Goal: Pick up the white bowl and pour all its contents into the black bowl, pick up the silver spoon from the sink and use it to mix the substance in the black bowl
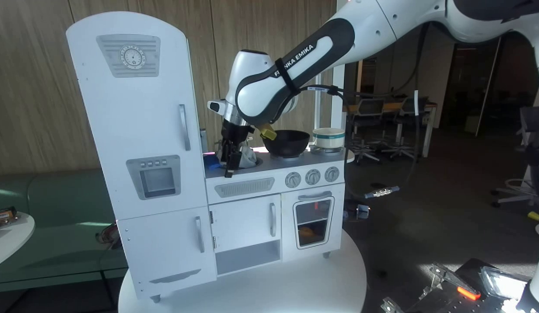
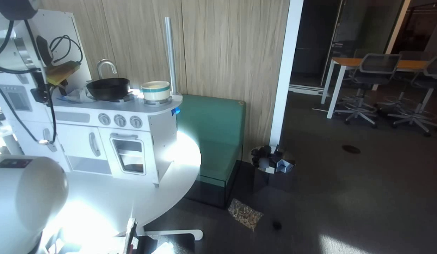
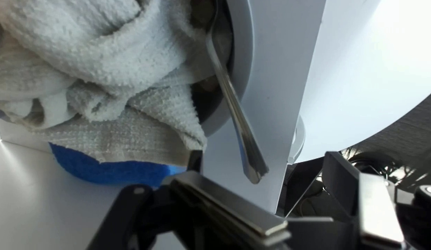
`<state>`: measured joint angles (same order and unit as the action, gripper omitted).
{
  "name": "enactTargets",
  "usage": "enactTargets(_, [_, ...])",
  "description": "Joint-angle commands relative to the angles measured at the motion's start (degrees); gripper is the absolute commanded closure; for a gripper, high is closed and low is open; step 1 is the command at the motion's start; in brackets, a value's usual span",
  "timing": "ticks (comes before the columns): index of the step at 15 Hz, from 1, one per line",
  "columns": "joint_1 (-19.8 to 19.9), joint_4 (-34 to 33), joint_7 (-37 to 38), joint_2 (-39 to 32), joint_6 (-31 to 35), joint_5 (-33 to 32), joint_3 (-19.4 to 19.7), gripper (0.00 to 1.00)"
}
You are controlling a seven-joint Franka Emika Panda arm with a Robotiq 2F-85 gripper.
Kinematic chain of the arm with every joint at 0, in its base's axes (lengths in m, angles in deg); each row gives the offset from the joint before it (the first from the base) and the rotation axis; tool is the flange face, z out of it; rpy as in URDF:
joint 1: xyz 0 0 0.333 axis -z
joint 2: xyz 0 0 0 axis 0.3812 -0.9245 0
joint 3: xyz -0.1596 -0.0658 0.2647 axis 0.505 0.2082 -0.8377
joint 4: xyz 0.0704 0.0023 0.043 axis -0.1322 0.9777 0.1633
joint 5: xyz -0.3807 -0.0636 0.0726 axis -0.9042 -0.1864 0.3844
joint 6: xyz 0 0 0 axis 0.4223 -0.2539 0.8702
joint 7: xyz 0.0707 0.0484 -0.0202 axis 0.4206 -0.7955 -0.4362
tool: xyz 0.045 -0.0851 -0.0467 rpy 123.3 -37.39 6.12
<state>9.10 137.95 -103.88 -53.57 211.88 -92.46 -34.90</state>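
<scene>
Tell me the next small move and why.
I'd probably ease the open gripper down toward the handle end of the silver spoon: in the wrist view that end reaches past the rim of the sink and shows between the spread jaws, not yet gripped.

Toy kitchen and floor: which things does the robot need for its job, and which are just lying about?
For the job:
silver spoon
sink
black bowl
white bowl

Just lying about:
crumpled towel
blue thing at its edge
see-through bag
</scene>
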Motion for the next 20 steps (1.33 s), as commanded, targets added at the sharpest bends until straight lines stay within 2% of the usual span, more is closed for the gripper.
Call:
enactTargets(1, [0.0, 1.7, 0.6, 2.1, 0.7, 0.5, -0.2, 0.41])
enactTargets(2, [0.1, 1.8, 0.5, 2.2, 0.8, 0.7, -0.3, 0.51])
enactTargets(8, [0.1, 2.3, 0.9, 3.2, 0.9, 0.2, 0.1, 0.94])
enactTargets(11, [0.1, 2.5, 1.0, 3.6, 1.0, -0.2, 0.4, 1.00])
enactTargets(15, [-0.4, 2.3, 1.3, 5.1, 2.6, -1.7, 0.6, 0.97])
enactTargets(18, [-0.5, 2.4, 2.7, 6.5, 6.6, -2.8, 1.0, 0.97])
enactTargets(20, [-0.1, 2.7, 3.4, 7.7, 12.1, -1.9, 0.5, 0.97])
